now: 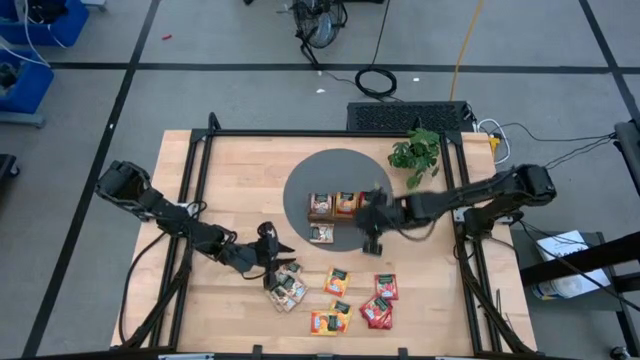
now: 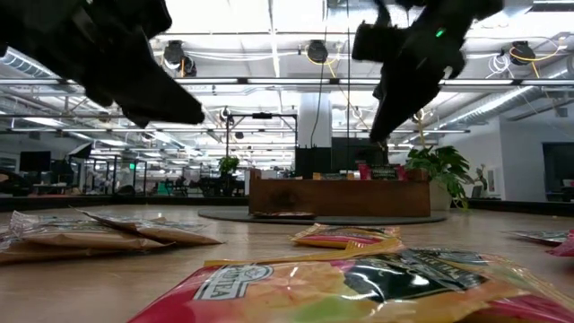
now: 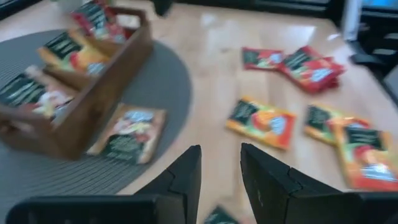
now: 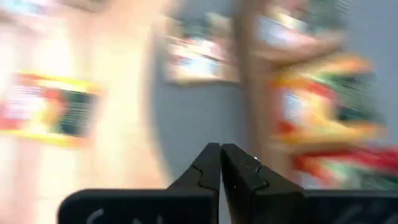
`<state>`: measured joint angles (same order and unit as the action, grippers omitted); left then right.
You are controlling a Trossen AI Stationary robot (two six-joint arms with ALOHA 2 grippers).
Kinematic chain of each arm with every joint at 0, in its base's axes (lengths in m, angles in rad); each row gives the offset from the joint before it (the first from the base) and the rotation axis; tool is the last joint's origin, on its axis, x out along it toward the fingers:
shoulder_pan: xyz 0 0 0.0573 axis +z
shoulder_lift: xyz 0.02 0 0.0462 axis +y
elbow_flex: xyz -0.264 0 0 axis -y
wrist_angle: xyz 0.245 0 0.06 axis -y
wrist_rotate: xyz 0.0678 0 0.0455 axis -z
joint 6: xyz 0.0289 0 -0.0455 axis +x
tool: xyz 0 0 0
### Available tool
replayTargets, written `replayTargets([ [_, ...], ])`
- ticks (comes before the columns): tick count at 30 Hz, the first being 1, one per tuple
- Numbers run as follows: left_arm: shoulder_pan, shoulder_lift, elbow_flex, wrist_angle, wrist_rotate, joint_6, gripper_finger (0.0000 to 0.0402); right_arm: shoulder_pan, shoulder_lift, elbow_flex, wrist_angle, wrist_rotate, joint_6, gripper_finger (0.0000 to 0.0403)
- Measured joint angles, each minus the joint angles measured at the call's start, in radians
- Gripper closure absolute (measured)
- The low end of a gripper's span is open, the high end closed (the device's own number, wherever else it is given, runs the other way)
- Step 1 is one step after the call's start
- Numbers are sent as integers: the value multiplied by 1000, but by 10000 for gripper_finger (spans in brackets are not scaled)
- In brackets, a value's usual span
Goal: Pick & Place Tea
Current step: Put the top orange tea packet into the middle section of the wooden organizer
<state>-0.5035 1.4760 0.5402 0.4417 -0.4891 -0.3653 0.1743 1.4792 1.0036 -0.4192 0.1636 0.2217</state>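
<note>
Closest to the low camera is a red and yellow tea bag (image 2: 359,287) lying flat on the wooden surface (image 1: 440,300), with more tea bags (image 1: 340,300) scattered along the near edge. Some sit in the wooden tray (image 1: 335,207) on the grey mat (image 1: 300,185), one just beside the tray. Right hand (image 1: 372,243) hangs above the mat, pinched together, empty. Left hand (image 1: 270,250) hovers by the beige bags, fingers (image 3: 273,180) parted a little, holding nothing.
</note>
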Motion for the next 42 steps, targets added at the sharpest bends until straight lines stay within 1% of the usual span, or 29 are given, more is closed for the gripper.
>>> replayTargets([
  [3,-26,35,43,0,24,7,286,87,1,-56,190,-38,64,399],
  [6,-46,104,116,0,61,43,291,150,5,-131,364,-81,110,399],
  [9,-60,202,199,-5,107,92,315,192,5,-203,544,-90,139,399],
  [12,-61,305,290,-7,153,129,355,210,5,-271,658,-89,188,398],
  [14,-54,363,352,-44,171,145,386,214,5,-310,717,-87,230,396],
  [15,-49,387,385,-69,187,148,393,214,5,-328,745,-86,250,394],
  [18,-28,441,475,-174,233,137,390,214,6,-383,813,-84,303,382],
  [21,-5,489,551,-276,257,120,391,218,41,-403,914,-60,333,363],
  [25,22,547,615,-349,262,124,396,221,107,-393,943,-59,343,331],
  [28,38,567,633,-362,261,121,389,209,145,-388,945,-7,377,311],
  [29,43,567,633,-366,261,118,389,200,157,-387,940,-4,401,305],
  [33,58,567,633,-397,261,86,397,165,214,-388,932,-81,493,287],
  [37,58,567,632,-399,274,87,388,152,258,-387,944,-91,524,274],
  [39,60,567,632,-420,285,93,387,141,277,-388,967,-121,529,271],
  [42,61,567,632,-428,286,96,396,133,290,-386,988,-162,535,271],
])
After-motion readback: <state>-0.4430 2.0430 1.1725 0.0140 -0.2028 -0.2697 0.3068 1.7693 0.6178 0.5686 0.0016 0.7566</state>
